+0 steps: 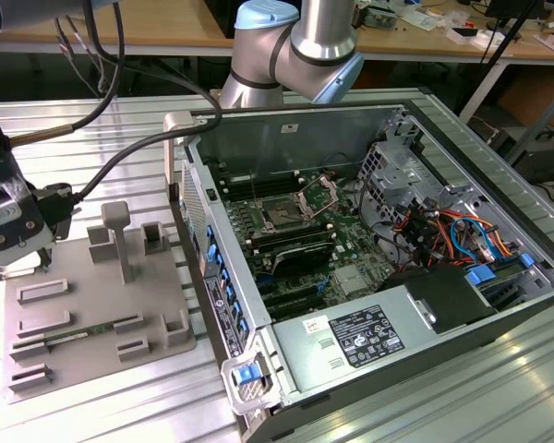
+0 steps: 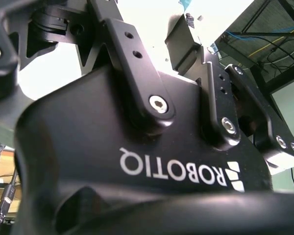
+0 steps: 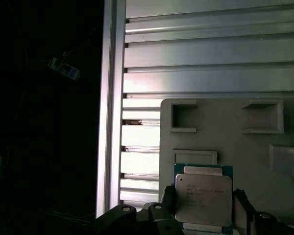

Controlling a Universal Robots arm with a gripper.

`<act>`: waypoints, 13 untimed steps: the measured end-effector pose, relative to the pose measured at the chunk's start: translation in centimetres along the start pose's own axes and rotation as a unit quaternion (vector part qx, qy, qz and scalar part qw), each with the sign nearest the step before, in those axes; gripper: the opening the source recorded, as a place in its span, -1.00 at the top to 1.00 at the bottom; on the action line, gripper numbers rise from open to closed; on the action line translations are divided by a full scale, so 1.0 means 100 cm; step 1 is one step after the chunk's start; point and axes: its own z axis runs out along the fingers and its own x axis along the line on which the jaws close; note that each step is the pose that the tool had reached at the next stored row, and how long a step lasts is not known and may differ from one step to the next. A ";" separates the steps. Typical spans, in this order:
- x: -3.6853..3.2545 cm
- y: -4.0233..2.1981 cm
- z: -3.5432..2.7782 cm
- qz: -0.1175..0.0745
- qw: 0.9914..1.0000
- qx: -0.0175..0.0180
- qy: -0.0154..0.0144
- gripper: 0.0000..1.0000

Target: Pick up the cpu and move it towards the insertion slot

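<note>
Silvery cpu (image 3: 204, 195) is pinched at both edges by the end effector (image 3: 204, 203), over the grey tray (image 3: 206, 142).

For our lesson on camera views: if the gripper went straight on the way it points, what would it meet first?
In the exterior view the gripper points down at the grey tray; the first wrist view shows the chip already held between the fingers, so most likely the tray. How near is unclear.
</note>
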 end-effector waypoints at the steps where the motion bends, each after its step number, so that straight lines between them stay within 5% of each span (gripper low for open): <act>1: 0.0000 0.0000 -0.0001 0.000 1.000 0.000 0.000 -0.09; 13: 0.0000 0.0001 -0.0023 0.000 1.000 -0.001 0.000 -0.09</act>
